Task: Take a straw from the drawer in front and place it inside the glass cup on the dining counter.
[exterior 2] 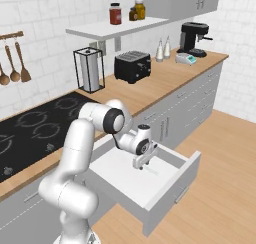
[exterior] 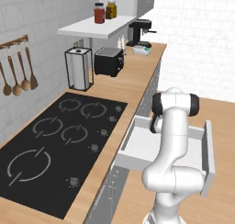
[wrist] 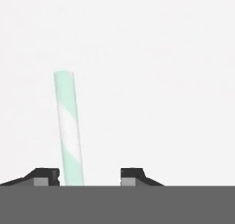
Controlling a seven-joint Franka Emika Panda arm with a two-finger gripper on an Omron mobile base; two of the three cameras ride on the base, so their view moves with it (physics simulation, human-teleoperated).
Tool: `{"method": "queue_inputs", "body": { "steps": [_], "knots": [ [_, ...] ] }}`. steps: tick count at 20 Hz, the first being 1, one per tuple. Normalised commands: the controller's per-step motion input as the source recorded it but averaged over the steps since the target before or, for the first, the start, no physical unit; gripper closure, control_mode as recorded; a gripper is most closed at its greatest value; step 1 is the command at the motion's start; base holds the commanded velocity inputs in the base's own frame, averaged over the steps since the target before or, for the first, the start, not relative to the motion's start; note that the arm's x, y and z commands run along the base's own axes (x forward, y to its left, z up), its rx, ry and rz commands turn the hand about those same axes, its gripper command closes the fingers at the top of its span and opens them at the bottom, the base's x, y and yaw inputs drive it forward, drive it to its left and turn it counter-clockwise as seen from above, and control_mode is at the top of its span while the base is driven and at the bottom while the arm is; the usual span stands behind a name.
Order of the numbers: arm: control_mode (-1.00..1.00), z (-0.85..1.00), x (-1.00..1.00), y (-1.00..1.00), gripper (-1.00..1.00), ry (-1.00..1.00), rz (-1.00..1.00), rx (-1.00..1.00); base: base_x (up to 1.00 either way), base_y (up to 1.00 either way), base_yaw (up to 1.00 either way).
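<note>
The drawer (exterior 2: 172, 185) stands pulled out under the wood counter, its white inner box (exterior: 137, 147) open to view. A mint-and-white striped straw (wrist: 69, 126) lies on the drawer floor and shows faintly as the straw (exterior 2: 152, 171) in the right base view. My gripper (exterior 2: 141, 164) reaches down into the drawer right over it. In the hand view the gripper (wrist: 89, 175) straddles the straw's near end: the straw sits against the left fingertip (wrist: 46, 175), with a gap to the right fingertip (wrist: 132, 174). The glass cup and the dining counter are out of view.
A black cooktop (exterior: 55, 136) lies left of the drawer. Behind it stand a paper towel holder (exterior: 79, 68), a toaster (exterior: 109, 60) and a coffee machine (exterior 2: 192, 38). The drawer front (exterior: 209, 156) juts into the wood floor area.
</note>
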Motion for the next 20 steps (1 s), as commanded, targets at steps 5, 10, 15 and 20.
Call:
{"method": "queue_inputs", "body": {
  "steps": [5, 10, 15, 20],
  "knots": [
    [-1.00, -0.04, 0.00, 0.00, 1.00, -0.14, 0.00, 0.00, 0.00, 0.00, 0.00],
    [-1.00, 0.00, 0.00, 0.02, 1.00, -0.05, 0.00, 0.00, 0.00, 0.00, 0.00],
    [-1.00, 0.11, 0.00, 0.02, 1.00, 0.00, 0.00, 0.00, 0.00, 0.00, 0.00],
    [-1.00, 0.69, -0.16, 0.00, 1.00, 0.00, 0.00, 0.00, 0.00, 0.00, 0.00]
  ]
}}
